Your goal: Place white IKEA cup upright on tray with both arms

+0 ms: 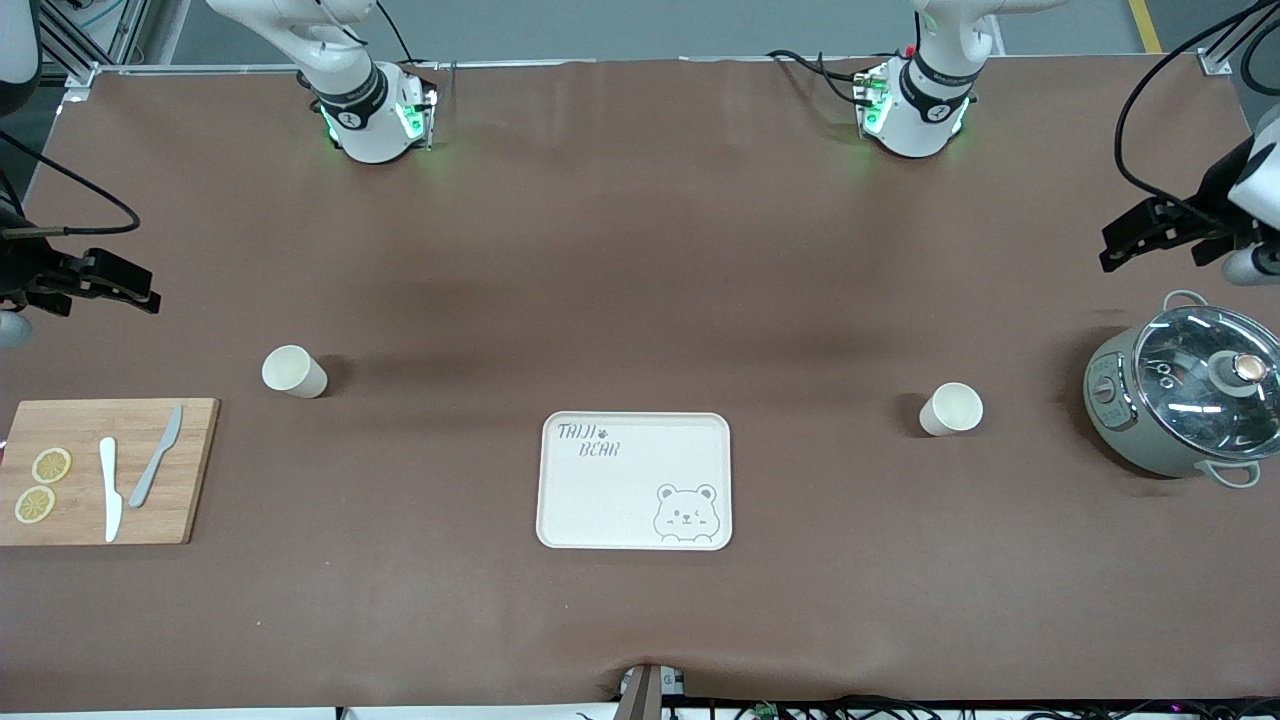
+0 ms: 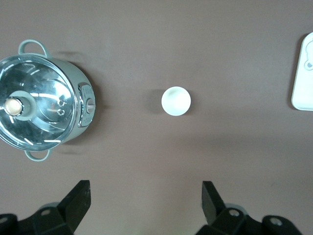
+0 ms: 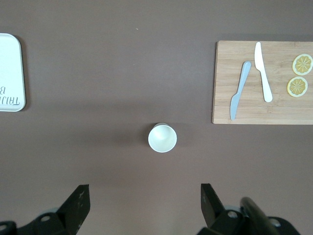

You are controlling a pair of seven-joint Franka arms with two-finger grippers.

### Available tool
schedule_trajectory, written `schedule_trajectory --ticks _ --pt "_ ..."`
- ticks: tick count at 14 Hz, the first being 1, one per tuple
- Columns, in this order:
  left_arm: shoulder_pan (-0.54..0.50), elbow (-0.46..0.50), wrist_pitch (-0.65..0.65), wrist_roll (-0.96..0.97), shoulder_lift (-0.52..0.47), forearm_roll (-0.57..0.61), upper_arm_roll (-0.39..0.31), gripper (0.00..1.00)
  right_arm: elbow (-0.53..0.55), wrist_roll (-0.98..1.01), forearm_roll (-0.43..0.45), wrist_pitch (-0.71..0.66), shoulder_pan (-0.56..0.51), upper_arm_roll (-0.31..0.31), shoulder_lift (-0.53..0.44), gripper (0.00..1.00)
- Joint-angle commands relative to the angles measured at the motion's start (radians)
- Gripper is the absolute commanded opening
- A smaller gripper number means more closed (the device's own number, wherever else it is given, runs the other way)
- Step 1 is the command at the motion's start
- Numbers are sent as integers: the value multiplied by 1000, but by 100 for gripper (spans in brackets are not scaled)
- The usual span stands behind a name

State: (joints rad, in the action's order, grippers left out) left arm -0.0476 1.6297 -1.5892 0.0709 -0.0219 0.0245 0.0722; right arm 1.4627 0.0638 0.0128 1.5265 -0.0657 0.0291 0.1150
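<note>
Two white cups stand upright on the brown table. One cup (image 1: 293, 371) is toward the right arm's end and shows in the right wrist view (image 3: 162, 138). The other cup (image 1: 951, 408) is toward the left arm's end and shows in the left wrist view (image 2: 176, 101). The cream tray (image 1: 636, 480) with a bear drawing lies between them, nearer the front camera, and holds nothing. Its edge shows in the left wrist view (image 2: 301, 73) and in the right wrist view (image 3: 10, 73). My left gripper (image 1: 1108, 250) (image 2: 145, 196) and right gripper (image 1: 150, 292) (image 3: 145, 198) are open, empty, high over the table ends.
A wooden cutting board (image 1: 195, 470) (image 3: 225, 78) with two knives and two lemon slices lies at the right arm's end. A grey-green pot (image 1: 1130, 420) (image 2: 83, 105) with a glass lid stands at the left arm's end, beside the cup there.
</note>
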Motion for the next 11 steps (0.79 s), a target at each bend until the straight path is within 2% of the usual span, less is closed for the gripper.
schedule_trajectory --ticks 1,7,9,11 --pt "-18 80 -105 -20 13 -17 -2 100 -21 -13 -8 -6 -2 6 9 100" --pt "-24 350 -495 -20 40 -21 -2 100 -21 -9 -5 -6 -9 6 9 100" --pt "-28 392 -549 -20 68 -20 -2 100 -21 -5 -5 -5 -3 6 14 100" --pt "-28 410 -574 -20 101 -21 -2 100 -22 -1 7 0 18 8 84 100"
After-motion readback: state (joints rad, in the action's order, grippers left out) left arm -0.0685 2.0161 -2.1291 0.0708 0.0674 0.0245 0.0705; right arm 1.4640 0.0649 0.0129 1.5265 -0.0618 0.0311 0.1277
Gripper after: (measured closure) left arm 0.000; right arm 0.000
